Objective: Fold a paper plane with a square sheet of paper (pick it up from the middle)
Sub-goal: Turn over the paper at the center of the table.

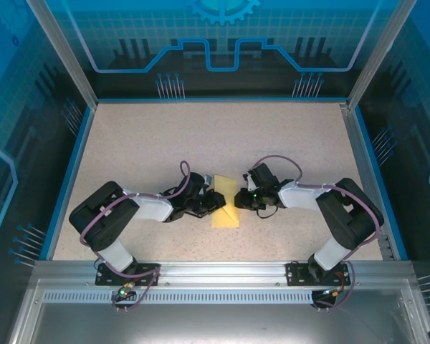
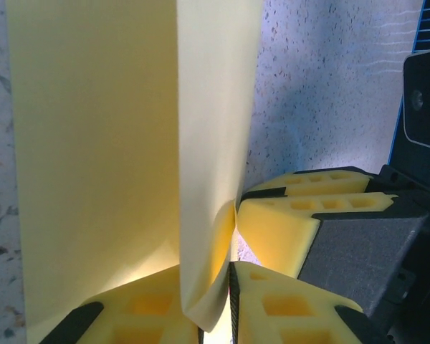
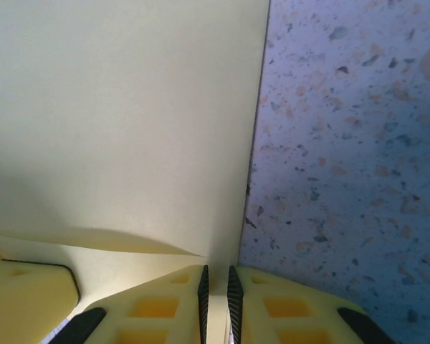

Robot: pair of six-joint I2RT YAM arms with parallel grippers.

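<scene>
At the near edge of the table point(image 1: 201, 136), both arms were bolted side by side. The left arm point(image 1: 104, 222) went up from its base, bent sharply at the elbow on the outer left side, and then stretched its forearm low over the table towards the centre. The right arm point(image 1: 347, 215) had the mirrored pose, with its elbow out on the right and its forearm reaching to the left. The two wrists pointed at each other, so the left gripper point(image 1: 213, 201) and the right gripper point(image 1: 242, 198) stood very near one another, a little nearer than the middle of the table. Between them was the square sheet of paper point(image 1: 227, 215). One part of it lay flat on the table, and another part rose up as a flap. In the left wrist view, the left gripper's yellow fingers point(image 2: 287, 312) were slightly apart around the lower edge of this flap, and the right gripper's pads sat just beside the same fold. In the right wrist view, the right gripper's fingers point(image 3: 158, 312) were slightly apart with the paper edge between them. Beyond the grippers, the speckled table surface reached to the far blue wall.
</scene>
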